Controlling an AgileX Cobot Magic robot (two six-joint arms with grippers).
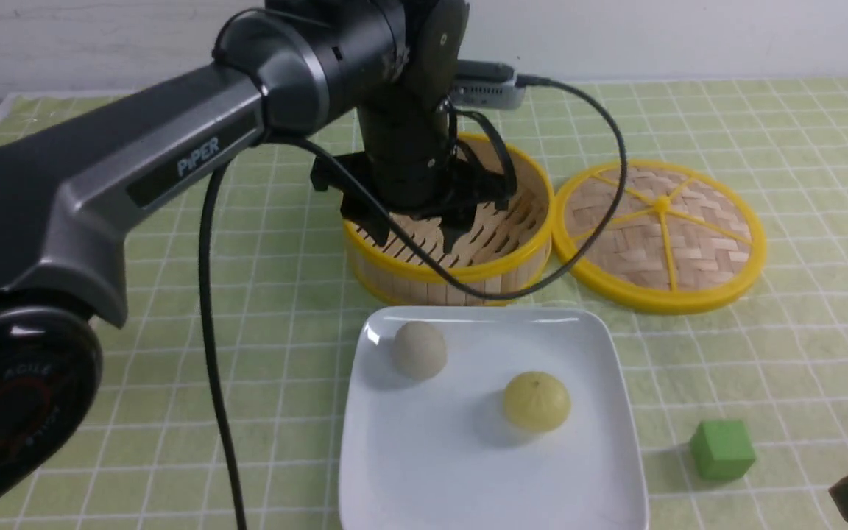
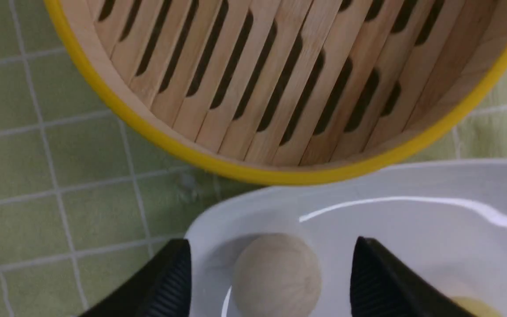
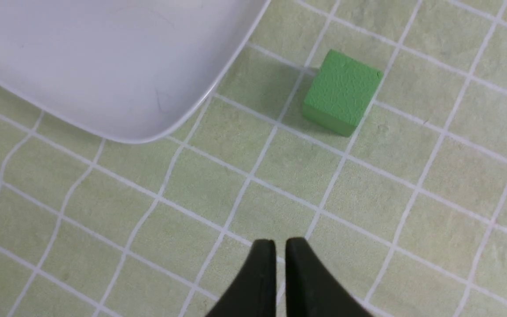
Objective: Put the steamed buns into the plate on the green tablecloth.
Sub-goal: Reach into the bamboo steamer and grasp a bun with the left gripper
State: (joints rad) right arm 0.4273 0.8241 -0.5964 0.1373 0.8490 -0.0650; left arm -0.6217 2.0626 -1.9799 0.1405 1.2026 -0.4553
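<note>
Left wrist view: left gripper [image 2: 271, 246] spread wide, clear of round greyish-white steamed bun [image 2: 275, 275] lying on glossy white square plate [image 2: 412, 220] near pale yellow bun [image 1: 536, 401], likely drop-off; right gripper [image 3: 280, 248] nearly shut, empty, parked over checked green tablecloth [image 3: 104, 211].

You get bright, even light; soft shadows beside the steamed buns [image 1: 419, 350], a glare streak on the plate [image 2: 434, 246] beyond the left claw [image 2: 271, 244], edges slightly blurred.

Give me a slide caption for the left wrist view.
Grey bun on the plate, framed by the open left pincer; steamer alongside.
</note>
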